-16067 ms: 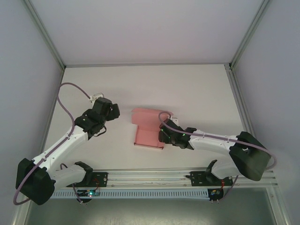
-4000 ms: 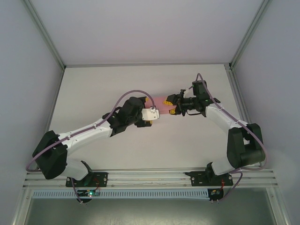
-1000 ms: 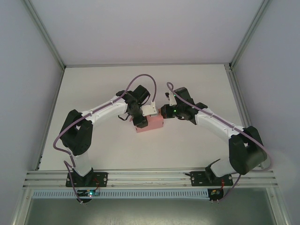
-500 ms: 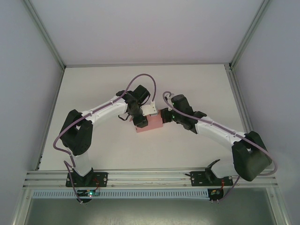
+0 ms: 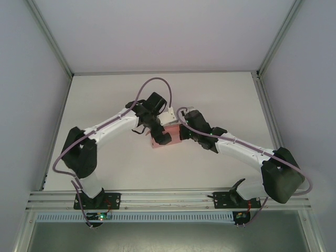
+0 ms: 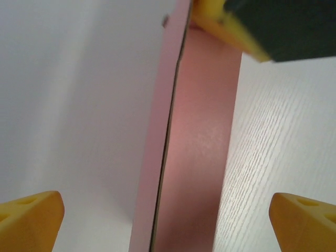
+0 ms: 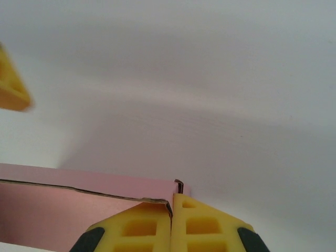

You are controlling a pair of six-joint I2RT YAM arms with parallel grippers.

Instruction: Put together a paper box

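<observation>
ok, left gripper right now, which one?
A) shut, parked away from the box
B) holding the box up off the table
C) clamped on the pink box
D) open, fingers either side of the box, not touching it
D: in the left wrist view the left gripper has its yellow fingertips wide apart, with the paper box between them and a gap on each side.
</observation>
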